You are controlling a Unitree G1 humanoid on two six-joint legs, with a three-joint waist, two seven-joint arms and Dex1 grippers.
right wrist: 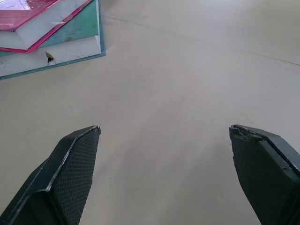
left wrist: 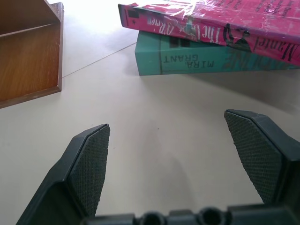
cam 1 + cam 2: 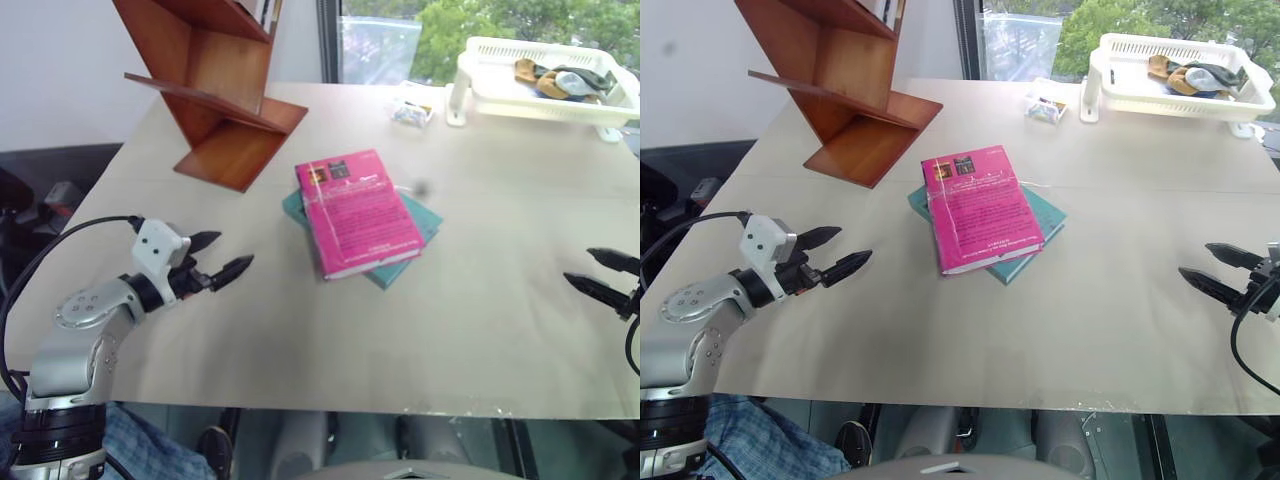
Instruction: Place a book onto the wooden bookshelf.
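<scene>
Daylight comes in from the window [image 3: 400,40] at about one o'clock, and the scene is bright and evenly lit. The pale surface [image 3: 1090,330] shows only soft shadows. The book [image 3: 355,212] carries streaks of glare on its glossy cover, clearest in the left wrist view. A small dark blur spot sits on the left eye view just right of the book. In both wrist views the near fingers [image 2: 89,161] look slightly soft.
</scene>
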